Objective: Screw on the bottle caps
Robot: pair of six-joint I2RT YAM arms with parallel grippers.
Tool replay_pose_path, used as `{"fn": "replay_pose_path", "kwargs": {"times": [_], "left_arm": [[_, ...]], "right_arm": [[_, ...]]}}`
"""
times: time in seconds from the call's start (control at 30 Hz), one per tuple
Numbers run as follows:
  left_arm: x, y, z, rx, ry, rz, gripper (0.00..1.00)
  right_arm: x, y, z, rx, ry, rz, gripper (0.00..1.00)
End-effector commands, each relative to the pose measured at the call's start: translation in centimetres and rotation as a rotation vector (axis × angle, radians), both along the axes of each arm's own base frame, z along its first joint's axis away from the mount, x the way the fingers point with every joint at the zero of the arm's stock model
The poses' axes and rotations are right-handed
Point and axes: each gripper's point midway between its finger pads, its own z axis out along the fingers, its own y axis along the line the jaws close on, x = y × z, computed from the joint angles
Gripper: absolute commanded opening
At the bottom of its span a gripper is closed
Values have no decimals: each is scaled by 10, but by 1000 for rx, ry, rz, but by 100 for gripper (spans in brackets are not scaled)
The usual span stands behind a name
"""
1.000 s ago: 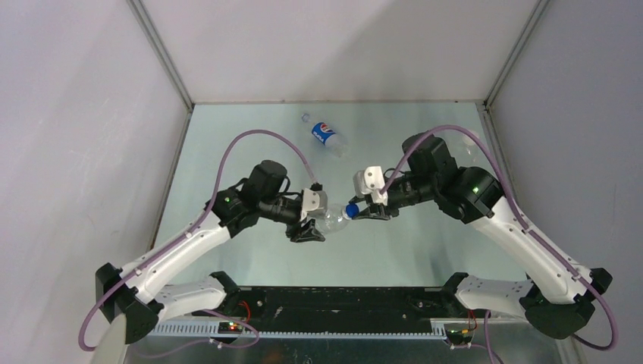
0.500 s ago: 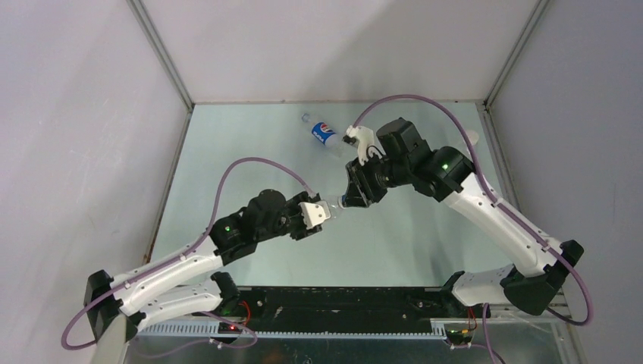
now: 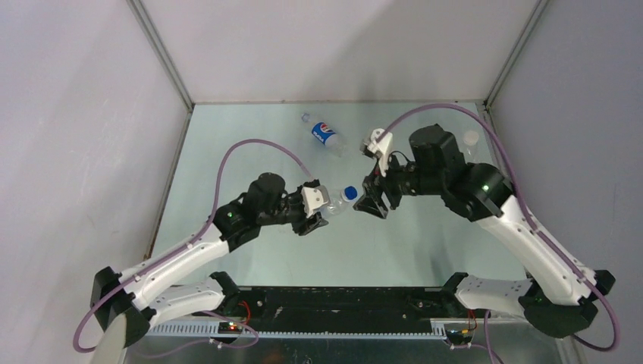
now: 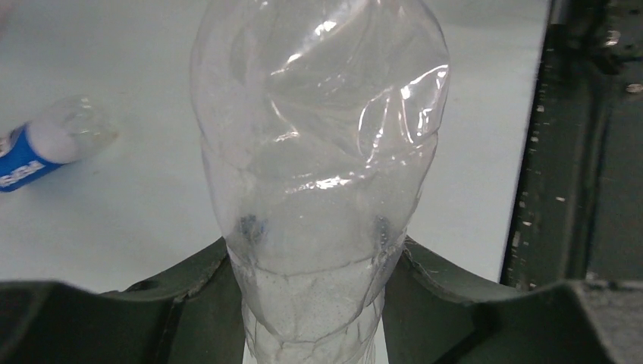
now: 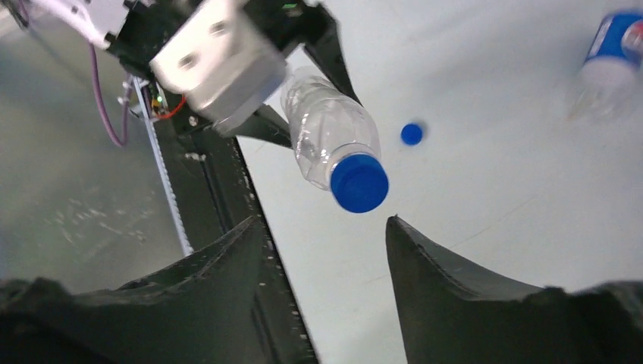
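Observation:
My left gripper point(image 3: 318, 212) is shut on the body of the plain clear bottle point(image 3: 330, 203), holding it off the table with its neck toward the right arm. In the left wrist view the bottle point(image 4: 318, 152) fills the gap between the fingers point(image 4: 189, 296). A blue cap point(image 3: 349, 193) sits on the bottle's neck, also seen in the right wrist view point(image 5: 359, 183). My right gripper point(image 3: 371, 205) is open and empty, just right of the cap and apart from it point(image 5: 324, 224). A loose blue cap point(image 5: 412, 134) lies on the table. The white/yellow bottle is out of view.
The Pepsi bottle point(image 3: 326, 135) lies on its side at the back of the table, also in the left wrist view point(image 4: 30, 152) and right wrist view point(image 5: 614, 53). A small white round thing point(image 3: 471, 138), maybe the white cap, lies at the back right. A black rail point(image 3: 341, 299) runs along the near edge.
My right gripper has let go of the blue cap, opened and drawn back to the right. My left gripper has shifted a little with the bottle, and the cap stays on its neck.

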Motion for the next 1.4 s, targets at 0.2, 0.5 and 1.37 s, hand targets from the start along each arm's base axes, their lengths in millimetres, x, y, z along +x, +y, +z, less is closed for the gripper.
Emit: {"fn": "replay_pose_path", "kwargs": {"times": [0.2, 0.5, 1.37], "left_arm": [[-47, -19, 24, -16, 142, -360, 0], [-53, -24, 29, -9, 169, -432, 0], [-49, -27, 49, -69, 106, -410, 0]], "right_arm": [[-43, -18, 16, -17, -518, 519, 61], [-47, -14, 8, -26, -585, 635, 57], [-34, 6, -13, -40, -376, 572, 7]]}}
